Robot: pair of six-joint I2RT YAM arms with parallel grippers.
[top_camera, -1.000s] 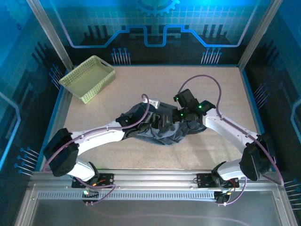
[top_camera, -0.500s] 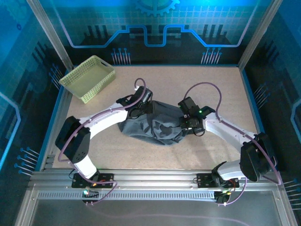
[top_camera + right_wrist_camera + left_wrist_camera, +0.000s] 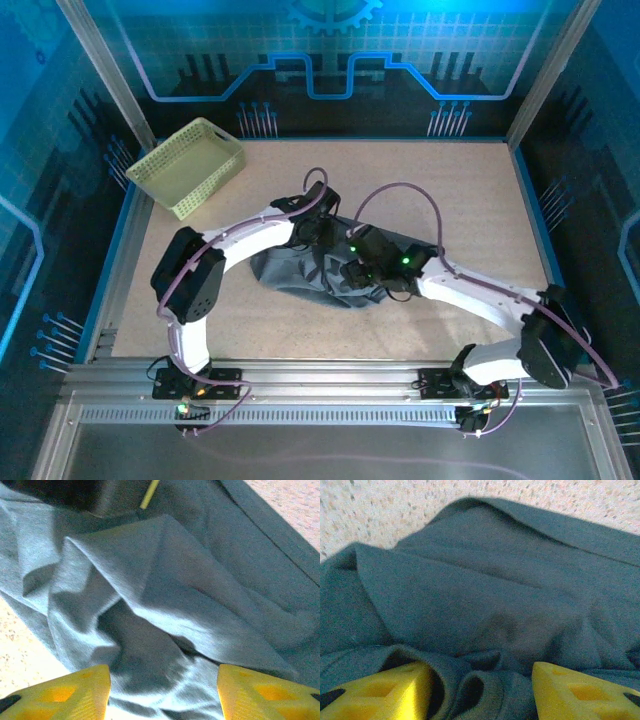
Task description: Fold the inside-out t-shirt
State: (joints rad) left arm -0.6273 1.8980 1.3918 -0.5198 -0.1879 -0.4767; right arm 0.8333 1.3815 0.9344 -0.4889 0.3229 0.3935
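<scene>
Between the spread fingers of my left gripper (image 3: 479,682), a ridge of shirt (image 3: 485,595) bunches, unpinched. My right gripper (image 3: 162,687) hangs just as wide over rumpled cloth. Around both, the shirt lies crumpled on the table (image 3: 460,190), with the basket (image 3: 187,165) well beyond the left gripper. I judge no fold is made yet; flattening comes first.

White arms (image 3: 250,232) with black joints (image 3: 186,287), purple cables (image 3: 400,186), yellow claw fingers (image 3: 380,692).
</scene>
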